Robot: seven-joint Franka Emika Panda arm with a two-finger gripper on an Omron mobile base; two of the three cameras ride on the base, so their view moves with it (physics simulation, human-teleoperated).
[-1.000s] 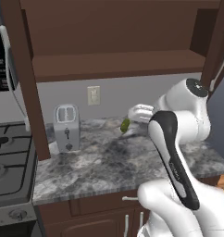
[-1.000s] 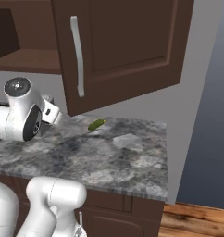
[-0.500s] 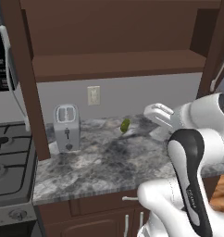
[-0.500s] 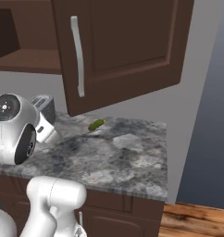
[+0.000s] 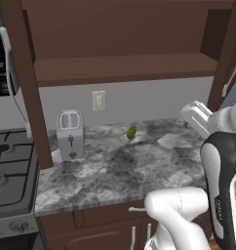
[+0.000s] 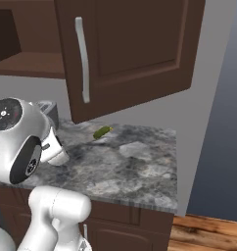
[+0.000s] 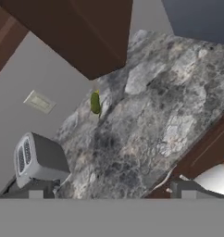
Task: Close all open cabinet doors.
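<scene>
Two open cabinet doors [image 6: 135,49] [image 5: 22,83], one toaster [image 5: 70,133], one green pickle [image 5: 132,132], one wall outlet [image 5: 98,100], one stove [image 5: 10,171].

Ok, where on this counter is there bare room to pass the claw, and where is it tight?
The granite counter is bare from the small green pickle out to its front edge and right end. Another free patch lies between the toaster and the pickle. It is tight overhead on the right, where the open cabinet door hangs out over the counter.

base views flank arm — share counter [image 5: 105,176] | hand view — tilted, overhead
</scene>
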